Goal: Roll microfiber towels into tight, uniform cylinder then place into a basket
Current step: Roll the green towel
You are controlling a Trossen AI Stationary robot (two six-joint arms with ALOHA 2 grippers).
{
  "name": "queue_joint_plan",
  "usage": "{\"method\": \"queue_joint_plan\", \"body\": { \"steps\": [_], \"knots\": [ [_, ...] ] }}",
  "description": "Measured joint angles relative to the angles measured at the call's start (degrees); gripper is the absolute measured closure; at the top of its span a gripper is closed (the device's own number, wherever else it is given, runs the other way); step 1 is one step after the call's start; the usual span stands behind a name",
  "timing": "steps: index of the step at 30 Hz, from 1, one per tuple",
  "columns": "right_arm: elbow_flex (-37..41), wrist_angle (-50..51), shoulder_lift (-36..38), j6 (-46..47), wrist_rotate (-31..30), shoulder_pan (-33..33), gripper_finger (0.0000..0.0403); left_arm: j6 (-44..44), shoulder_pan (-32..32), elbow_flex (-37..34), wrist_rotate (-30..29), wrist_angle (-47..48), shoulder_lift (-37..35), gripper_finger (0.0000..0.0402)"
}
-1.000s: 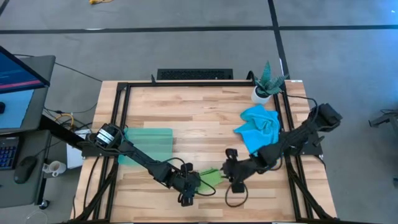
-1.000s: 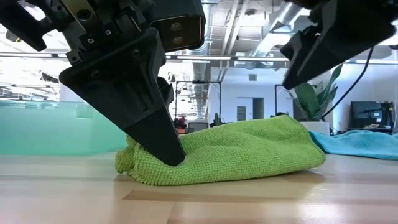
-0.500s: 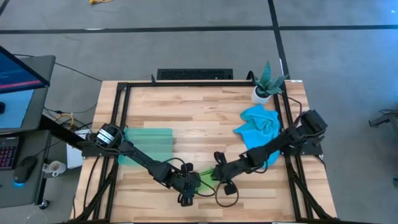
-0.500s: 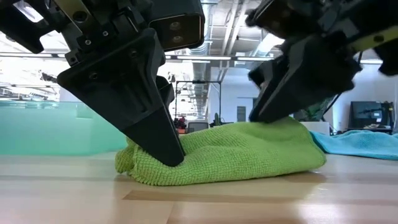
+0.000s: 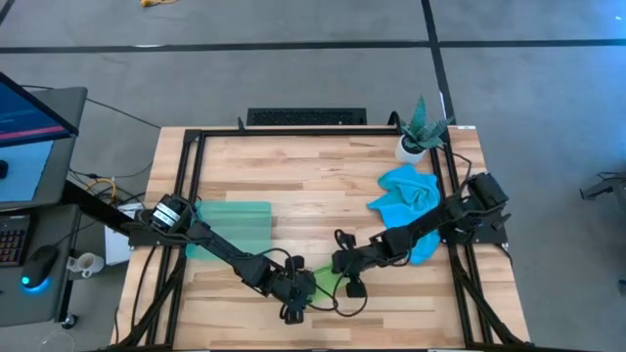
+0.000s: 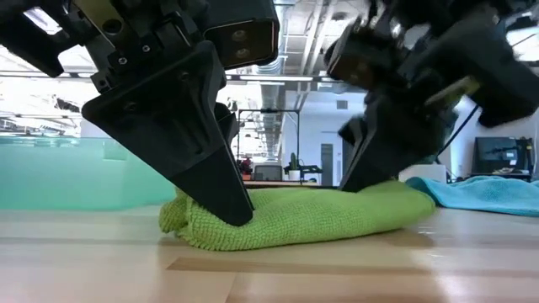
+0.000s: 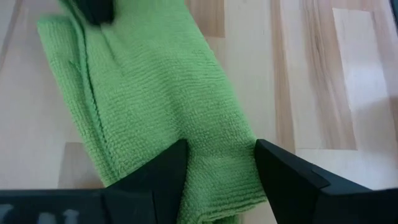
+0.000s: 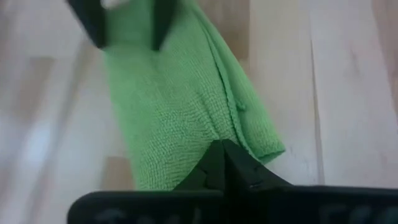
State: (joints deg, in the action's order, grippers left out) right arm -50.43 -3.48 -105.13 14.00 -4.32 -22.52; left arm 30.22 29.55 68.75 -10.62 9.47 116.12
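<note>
The lime green towel (image 6: 295, 220) lies as a loose, flattened roll on the wooden table (image 5: 313, 186), near the front edge, between the two arms. It is a soft, light microfiber cloth with a fine looped surface, so I judge it will bend and sag when it is lifted, and the roll can open if only one layer is taken. The best hold seems to be across the whole thickness of the roll, near its two ends. The left gripper (image 7: 221, 163) presses on one end with its jaws apart, one on each side of the cloth. The right gripper (image 8: 222, 163) is at the other end, its jaws together, the tips touching the towel's edge; whether they pinch any cloth I cannot tell. The sky blue towel (image 5: 406, 200) lies crumpled at the right side. The basket (image 5: 235, 223), a smooth translucent teal tray, waits at the left.
</note>
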Motion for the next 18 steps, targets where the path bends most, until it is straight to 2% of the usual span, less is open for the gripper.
{"method": "queue_joint_plan", "body": {
  "steps": [3, 12, 18],
  "knots": [
    [0.0, -0.7, -1.5, 0.0, 0.0, 0.0, 0.0398, -1.4, 0.1, 0.6, -1.4, 0.3, 0.1, 0.0214],
    [0.0, 0.0, -1.7, 2.5, 0.0, 0.5, 0.0385, -2.6, 0.2, 3.7, -3.1, 5.7, 0.2, 0.0214],
    [0.1, -0.1, -1.8, 2.6, 0.0, 0.4, 0.0393, -2.6, 0.9, 5.1, -4.5, 13.1, -3.7, 0.0214]
  ]
}}
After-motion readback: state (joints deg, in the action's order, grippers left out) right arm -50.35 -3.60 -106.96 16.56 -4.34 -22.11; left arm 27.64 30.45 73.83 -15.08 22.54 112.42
